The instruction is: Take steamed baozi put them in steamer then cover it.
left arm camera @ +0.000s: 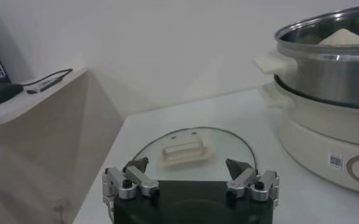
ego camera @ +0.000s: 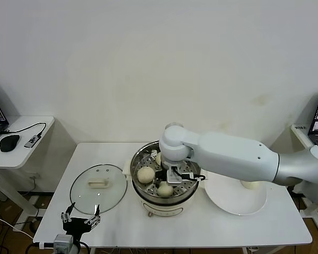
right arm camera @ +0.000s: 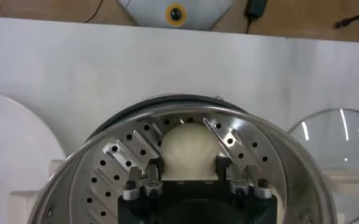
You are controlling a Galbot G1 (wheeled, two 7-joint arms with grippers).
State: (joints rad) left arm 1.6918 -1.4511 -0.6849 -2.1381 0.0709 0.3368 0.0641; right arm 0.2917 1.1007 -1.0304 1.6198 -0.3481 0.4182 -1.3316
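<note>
The steamer (ego camera: 148, 198) stands mid-table, a shiny perforated basket on a cream pot base. Three baozi lie in it: one at the left (ego camera: 145, 174), one at the front (ego camera: 165, 189), one at the back (ego camera: 158, 158), half hidden. My right gripper (ego camera: 168, 181) reaches into the basket. In the right wrist view it (right arm camera: 189, 163) is open around the front baozi (right arm camera: 190, 146), fingers at both its sides, over the perforated floor (right arm camera: 115, 167). Another baozi (ego camera: 250, 184) sits on the white plate (ego camera: 230, 201). The glass cover (ego camera: 98, 188) lies flat left of the steamer. My left gripper (ego camera: 80, 217) is open and empty near the table's front left edge.
In the left wrist view the left gripper (left arm camera: 186, 167) faces the cover (left arm camera: 228, 143) and its cream handle (left arm camera: 182, 151), with the steamer (left arm camera: 325, 73) to one side. A side desk (ego camera: 21, 129) with a mouse stands at the far left.
</note>
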